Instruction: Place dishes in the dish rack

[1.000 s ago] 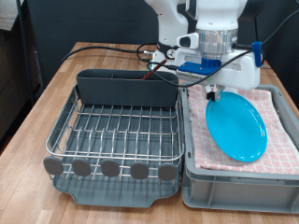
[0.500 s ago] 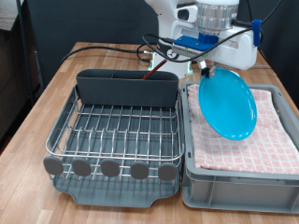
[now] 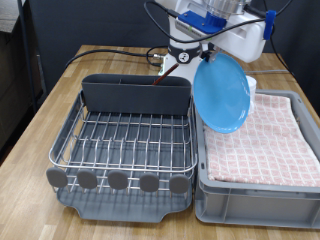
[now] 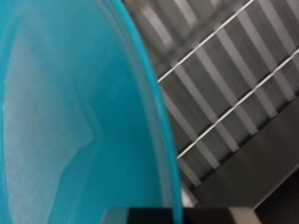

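Dish rack (image 3: 120, 140) occupies the exterior view's left: silver wire grid in a dark grey tray, tall grey utensil holder (image 3: 135, 97) along its far side. Grid bare; no dish set in it yet.

Centre-right: blue plate (image 3: 222, 92) hangs in the air, near upright, face turned toward the camera, its lower edge above the cloth in the grey bin (image 3: 250, 190). Held on edge like this, I judge, so it can slot between the rack wires rather than lie flat.

Gripper (image 3: 214, 55) sits at the plate's upper rim, under the arm's blue-and-white hand. Fingers themselves hidden behind the hand body and plate edge, but the plate hangs from nothing else, so the jaws are evidently pinching its rim. Plate lies below the jaws, hanging down from them. Wrist view agrees: blue plate (image 4: 65, 121) fills most of the frame, rack wires (image 4: 224, 84) beyond its edge.

Right: pink checked cloth (image 3: 255, 140) lines the bin. A white object, partly hidden, shows behind the plate; cannot identify it.
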Robot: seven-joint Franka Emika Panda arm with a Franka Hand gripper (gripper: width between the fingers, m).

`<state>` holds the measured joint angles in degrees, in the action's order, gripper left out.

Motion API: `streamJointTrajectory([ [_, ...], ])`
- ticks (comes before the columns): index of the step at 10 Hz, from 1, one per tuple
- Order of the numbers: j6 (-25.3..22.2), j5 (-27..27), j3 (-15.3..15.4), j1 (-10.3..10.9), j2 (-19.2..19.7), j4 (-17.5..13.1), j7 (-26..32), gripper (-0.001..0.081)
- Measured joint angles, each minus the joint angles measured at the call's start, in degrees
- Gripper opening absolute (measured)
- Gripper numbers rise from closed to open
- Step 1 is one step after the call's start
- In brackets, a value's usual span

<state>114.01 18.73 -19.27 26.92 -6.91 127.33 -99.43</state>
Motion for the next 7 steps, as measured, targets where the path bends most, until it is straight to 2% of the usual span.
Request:
streamJointTrajectory([
  [2, -0.2, 3.6, -1.7, -1.2, 0.0, -0.3, 4.2, 0.0019],
  [4, 3.2, 3.8, -3.7, -2.2, -0.1, -0.3, 9.4, 0.0019],
  [7, 1.4, 4.9, -4.0, -2.6, 0.0, -0.3, 9.2, 0.0019],
])
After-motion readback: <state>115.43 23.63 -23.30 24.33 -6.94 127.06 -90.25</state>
